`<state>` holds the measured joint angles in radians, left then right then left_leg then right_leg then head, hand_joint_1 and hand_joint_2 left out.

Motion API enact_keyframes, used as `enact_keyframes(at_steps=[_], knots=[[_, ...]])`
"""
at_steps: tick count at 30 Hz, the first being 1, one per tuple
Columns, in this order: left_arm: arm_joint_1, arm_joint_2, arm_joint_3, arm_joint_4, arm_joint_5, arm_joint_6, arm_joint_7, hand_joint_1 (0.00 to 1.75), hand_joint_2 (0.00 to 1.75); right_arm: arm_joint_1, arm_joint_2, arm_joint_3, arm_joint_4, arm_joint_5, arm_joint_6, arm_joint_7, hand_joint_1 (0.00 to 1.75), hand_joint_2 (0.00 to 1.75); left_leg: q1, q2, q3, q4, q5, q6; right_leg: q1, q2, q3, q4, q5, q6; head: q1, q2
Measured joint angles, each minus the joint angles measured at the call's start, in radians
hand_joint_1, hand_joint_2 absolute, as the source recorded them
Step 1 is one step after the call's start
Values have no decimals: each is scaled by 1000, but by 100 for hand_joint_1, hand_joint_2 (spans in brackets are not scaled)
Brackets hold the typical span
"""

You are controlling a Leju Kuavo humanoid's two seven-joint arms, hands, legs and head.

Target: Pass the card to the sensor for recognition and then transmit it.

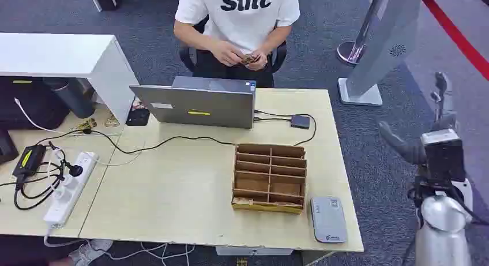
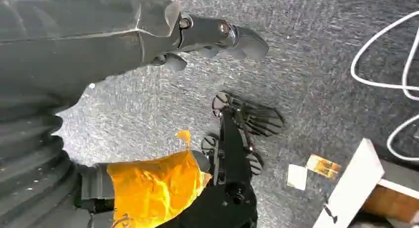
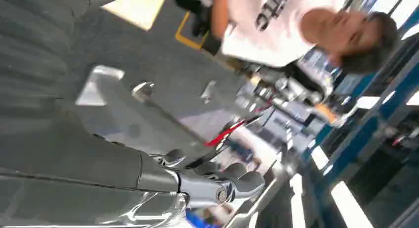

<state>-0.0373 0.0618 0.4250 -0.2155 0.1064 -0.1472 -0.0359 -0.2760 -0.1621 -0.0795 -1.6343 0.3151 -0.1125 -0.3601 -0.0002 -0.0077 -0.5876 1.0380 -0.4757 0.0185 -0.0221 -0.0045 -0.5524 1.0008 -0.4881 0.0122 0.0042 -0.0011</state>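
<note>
A flat grey card sensor point(image 1: 328, 219) lies at the table's near right corner, beside a cardboard divider box point(image 1: 269, 177). Something small and brownish lies in the box's front slot point(image 1: 248, 202); I cannot tell whether it is a card. Across the table a seated person in a white T-shirt point(image 1: 239, 15) holds a small item point(image 1: 249, 59) in both hands. My right hand point(image 1: 429, 124) is raised off the table's right side, over the carpet, fingers apart and holding nothing; the right wrist view shows this hand point(image 3: 207, 176) the same way. My left hand point(image 2: 197, 40) hangs over the floor, holding nothing.
A grey laptop point(image 1: 199, 101) stands at the far side of the wooden table point(image 1: 173, 185), wired to a small dark adapter point(image 1: 300, 122). A white power strip point(image 1: 69, 188) and cables lie at the left. A tilted grey stand point(image 1: 380, 47) rises on the right.
</note>
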Motion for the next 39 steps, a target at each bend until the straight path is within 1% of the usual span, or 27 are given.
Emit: enact_keyframes(at_steps=[3, 6, 7, 9, 11, 12, 14, 15, 17, 19, 23, 26, 30, 34, 39], knots=[[3, 1, -4, 0, -3, -1, 0, 0, 175, -41, -29, 65, 31, -1, -14, 3, 0, 175, 0, -5, -2, 0, 1, 0, 0, -5, 0, 0, 0, 0, 0, 0], [5, 2, -5, 0, -6, -1, 0, 0, 175, -57, -47, 102, 46, -1, -19, 3, 0, 175, 0, -5, -3, 0, 0, 0, 0, -5, 0, 0, 0, 0, 0, 0], [5, 2, -5, 0, -11, -3, 0, 0, 175, -62, -51, 112, 51, 23, -30, 3, 0, 175, 0, -5, -3, 0, 0, 0, 0, -5, -1, 0, 0, 0, 0, 0], [5, 2, -13, 0, -36, -6, 2, 0, 175, -103, -61, 144, 77, 122, -63, 20, 0, 175, 0, -4, -5, 0, 0, 0, 0, -4, -3, 0, 0, 0, 0, 0], [3, 3, -20, 0, -47, -5, 2, 0, 175, -134, -63, 165, 99, 171, -75, 37, 0, 175, 0, -2, -6, -1, 0, 0, 0, -2, -4, 1, 0, 0, -1, 0], [-3, 3, -28, 0, -63, 3, 4, 0, 175, -185, -64, 192, 133, 223, -71, 67, 0, 175, 0, -1, -6, -1, 1, 0, 0, -1, -5, 1, 1, -1, 0, 0], [-19, 2, -45, 0, -92, 16, 14, 0, 175, -299, -63, 260, 225, 300, -39, 136, 0, 175, 0, 1, -6, -1, 3, -2, 0, 1, -6, 1, 3, 0, 0, 0], [-29, 2, -55, 0, -106, 16, 15, 0, 175, -355, -63, 294, 270, 336, -35, 152, 0, 175, 0, 0, -7, -1, 4, -1, 0, 0, -6, 1, 3, 0, 0, 0], [-43, 2, -76, 0, -132, 9, 26, 0, 175, -472, -48, 374, 389, 431, -50, 190, 0, 175, 0, 0, -7, -1, 7, -2, 0, -1, -7, 2, 5, -1, 0, 0], [-60, 2, -90, 0, -147, -2, 37, 0, 175, -566, -23, 447, 509, 508, -83, 235, 0, 175, 0, -2, -7, -1, 8, -2, 0, -2, -7, 2, 5, -1, 0, 0], [-89, 0, -116, 0, -174, -17, 88, 0, 175, -719, 41, 539, 736, 562, -89, 320, 0, 175, 1, -4, -7, -1, 8, -3, 0, -3, -7, 3, 5, -1, 0, 0], [-104, -3, -132, 0, -191, -5, 99, 0, 175, -790, 84, 555, 873, 524, -85, 334, 0, 175, 1, -5, -8, -1, 8, -3, 0, -4, -7, 3, 5, -1, 0, 0], [-112, -4, -147, 0, -198, 2, 99, 0, 175, -832, 119, 555, 978, 491, -81, 326, 0, 175, 0, -4, -8, -1, 8, -3, 0, -4, -7, 2, 5, -1, 0, 0], [-112, -5, -155, 0, -205, 10, 99, 0, 175, -847, 135, 554, 1028, 462, -76, 309, 0, 175, 0, -4, -9, 0, 8, -3, 0, -3, -8, 2, 5, -1, 0, 0], [-112, -4, -162, 0, -208, 22, 97, 0, 175, -853, 145, 544, 1056, 423, -60, 290, 0, 175, 0, -4, -9, 0, 8, -3, 0, -3, -9, 2, 5, -1, 0, 0]])
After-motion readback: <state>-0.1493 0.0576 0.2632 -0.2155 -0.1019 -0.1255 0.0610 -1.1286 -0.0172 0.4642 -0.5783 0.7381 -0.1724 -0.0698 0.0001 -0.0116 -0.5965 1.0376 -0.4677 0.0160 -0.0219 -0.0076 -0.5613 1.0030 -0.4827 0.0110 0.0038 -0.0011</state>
